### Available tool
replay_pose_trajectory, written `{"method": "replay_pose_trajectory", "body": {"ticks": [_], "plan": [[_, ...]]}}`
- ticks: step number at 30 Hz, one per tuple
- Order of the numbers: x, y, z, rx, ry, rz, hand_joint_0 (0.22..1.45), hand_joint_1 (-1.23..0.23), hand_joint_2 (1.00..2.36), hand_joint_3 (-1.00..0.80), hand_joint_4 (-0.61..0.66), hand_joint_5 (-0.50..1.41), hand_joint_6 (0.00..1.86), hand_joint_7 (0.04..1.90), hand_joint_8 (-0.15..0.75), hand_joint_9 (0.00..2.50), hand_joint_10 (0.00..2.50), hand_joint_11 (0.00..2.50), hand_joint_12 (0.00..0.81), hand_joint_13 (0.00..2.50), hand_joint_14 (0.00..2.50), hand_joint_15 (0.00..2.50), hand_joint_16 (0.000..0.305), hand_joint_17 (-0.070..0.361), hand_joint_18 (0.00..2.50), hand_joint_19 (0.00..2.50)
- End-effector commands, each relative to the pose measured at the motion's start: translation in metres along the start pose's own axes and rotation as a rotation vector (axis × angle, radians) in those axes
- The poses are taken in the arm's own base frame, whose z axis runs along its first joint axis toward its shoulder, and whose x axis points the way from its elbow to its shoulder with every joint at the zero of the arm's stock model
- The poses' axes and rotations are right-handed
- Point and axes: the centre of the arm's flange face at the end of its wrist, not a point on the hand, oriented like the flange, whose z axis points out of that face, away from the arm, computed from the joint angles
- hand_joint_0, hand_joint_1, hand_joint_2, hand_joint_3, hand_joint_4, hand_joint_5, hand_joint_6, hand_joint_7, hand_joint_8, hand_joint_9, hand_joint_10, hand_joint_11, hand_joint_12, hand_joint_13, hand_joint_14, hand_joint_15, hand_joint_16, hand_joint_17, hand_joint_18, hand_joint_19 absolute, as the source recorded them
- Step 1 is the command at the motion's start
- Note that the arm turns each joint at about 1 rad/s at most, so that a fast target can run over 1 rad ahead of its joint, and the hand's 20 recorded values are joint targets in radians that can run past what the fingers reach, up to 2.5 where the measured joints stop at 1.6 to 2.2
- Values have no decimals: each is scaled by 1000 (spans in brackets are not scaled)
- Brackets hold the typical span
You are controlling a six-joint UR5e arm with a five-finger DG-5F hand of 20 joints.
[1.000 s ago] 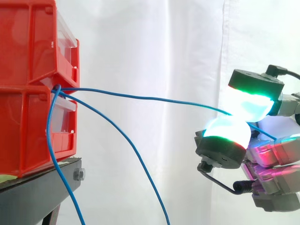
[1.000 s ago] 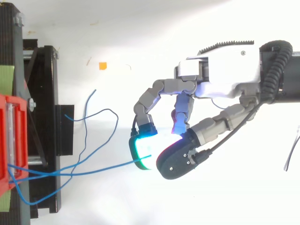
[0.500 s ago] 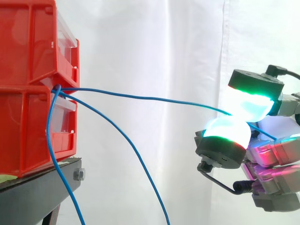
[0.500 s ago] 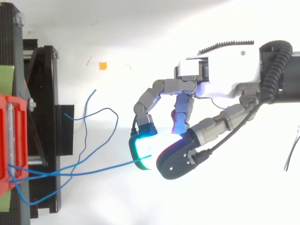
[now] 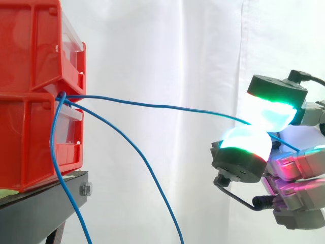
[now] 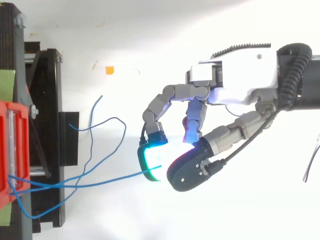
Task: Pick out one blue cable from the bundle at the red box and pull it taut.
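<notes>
Several thin blue cables come out of one spot on the front of the stacked red boxes (image 5: pixel 30 96) at the left of the side view. One blue cable (image 5: pixel 162 107) runs nearly straight to the right, with a slight sag, into my hand (image 6: pixel 235 85). The hand is shut on it, and two green-glowing fingertips (image 5: pixel 244 145) pinch the cable between them. A short tail of that cable sticks out behind the pads. The other blue cables (image 5: pixel 132 147) hang down slack from the boxes. In the top view the held cable (image 6: pixel 100 181) leads from the red box (image 6: pixel 10 150) to the pinch.
The red boxes sit on a black stand (image 5: pixel 45 213) with a bolt at its corner. Loose cable ends (image 6: pixel 97 115) curl beside the stand in the top view. A white curtain hangs behind, and a small orange scrap (image 6: pixel 109 70) lies on the white floor.
</notes>
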Motion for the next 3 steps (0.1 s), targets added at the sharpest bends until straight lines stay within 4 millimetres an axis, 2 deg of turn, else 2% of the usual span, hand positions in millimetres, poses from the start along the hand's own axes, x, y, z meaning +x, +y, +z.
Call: {"method": "replay_pose_trajectory", "body": {"ticks": [1,3], "plan": [[0,0,0,2,0,0,629,-815,1019,38,-94,-89,911,1073,335,1470,26,796,394,1351,25,828,52,116,1058,894],[1,0,0,-1,1,0,629,-815,1019,37,-94,-89,911,1073,338,1469,25,786,394,1351,25,825,51,116,1058,893]]}}
